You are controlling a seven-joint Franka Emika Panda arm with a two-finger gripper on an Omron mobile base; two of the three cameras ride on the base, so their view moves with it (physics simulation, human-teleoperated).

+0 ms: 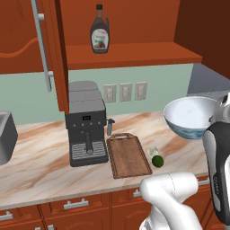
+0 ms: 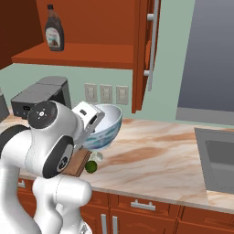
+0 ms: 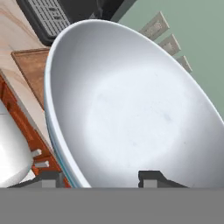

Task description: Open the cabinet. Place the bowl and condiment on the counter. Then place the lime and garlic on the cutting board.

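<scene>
Progress stands at roughly 1 step of 5. The reddish-brown wooden wall cabinet is open, its arched door swung wide. The two-finger gripper is half-closed astride the rim of the wide, glossy, pale blue-white bowl, one finger inside and one outside — carrying it tilted in the air above the beige marble-veined counter, so it is not yet set down. The small dark brown syrup bottle stands upright on the cabinet shelf, untouched. The dark green lime and whitish garlic bulb lie on the counter just beside the dark brown rectangular cutting board — both remain to be placed on it.
</scene>
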